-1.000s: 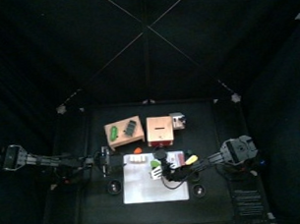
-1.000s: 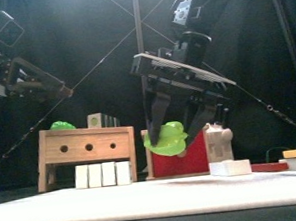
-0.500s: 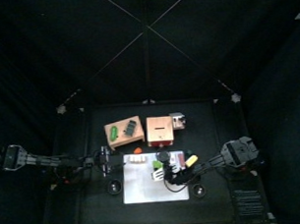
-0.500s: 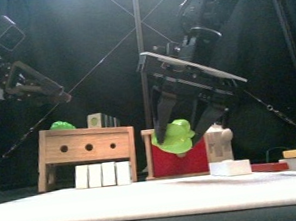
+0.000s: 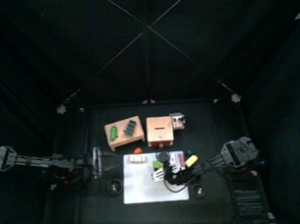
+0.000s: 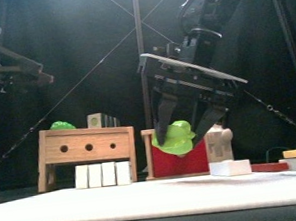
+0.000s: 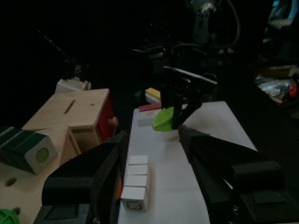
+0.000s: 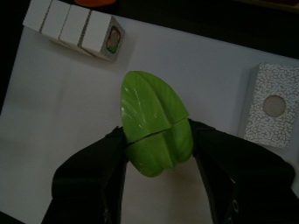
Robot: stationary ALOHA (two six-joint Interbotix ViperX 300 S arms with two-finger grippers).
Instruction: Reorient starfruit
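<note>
Grip: my right gripper (image 8: pixel 160 197) held the starfruit (image 8: pixel 153 122), jaws wide.
Nearby: white blocks (image 8: pixel 79 28), grey box (image 8: pixel 274 105).
Surface: white mat (image 8: pixel 70 131).
Left gripper (image 7: pixel 152 188): open, empty.

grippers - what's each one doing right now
Left tool: open, empty, off to the side.
Right tool: closed on the starfruit, held off the table.

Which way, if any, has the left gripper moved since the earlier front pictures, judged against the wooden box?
Yes. The left gripper has drawn back toward the picture's left edge, away from the wooden box.
</note>
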